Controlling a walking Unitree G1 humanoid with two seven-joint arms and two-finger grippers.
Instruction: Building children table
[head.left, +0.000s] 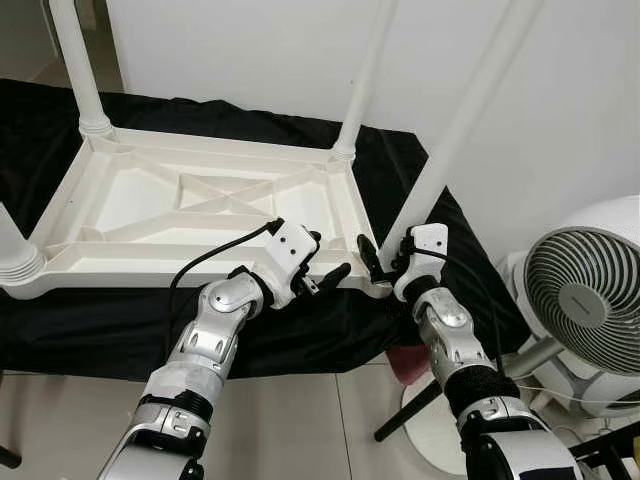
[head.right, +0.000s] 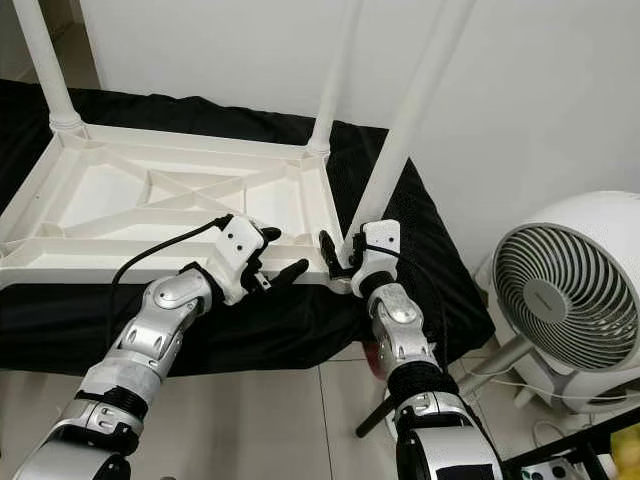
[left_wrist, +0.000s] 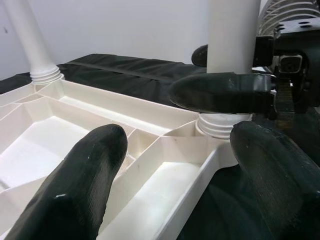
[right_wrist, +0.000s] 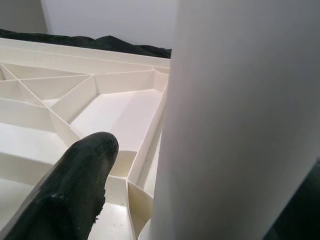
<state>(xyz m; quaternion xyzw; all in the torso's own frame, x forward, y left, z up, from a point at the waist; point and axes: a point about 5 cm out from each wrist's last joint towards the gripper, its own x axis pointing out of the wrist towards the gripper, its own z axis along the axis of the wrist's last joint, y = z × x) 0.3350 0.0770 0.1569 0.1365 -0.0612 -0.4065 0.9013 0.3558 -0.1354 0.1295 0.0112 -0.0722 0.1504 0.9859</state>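
- A white tabletop (head.left: 190, 215) is laid upside down on a black cloth (head.left: 90, 330), with legs standing up from its corners.
- The near-right leg (head.left: 455, 130) stands between the right gripper's open fingers just above its socket; in the right wrist view the leg (right_wrist: 240, 120) is seen close beside one finger (right_wrist: 75, 190).
- The left gripper (head.left: 322, 268) is held apart over the tabletop's near edge; the ribbed socket (left_wrist: 220, 125) is seen from the left wrist.
- A fan (head.left: 585, 300) is seen at the right.

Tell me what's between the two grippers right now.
The near corner of the upturned tabletop, seen from the head views, between left gripper and right gripper around the leg.
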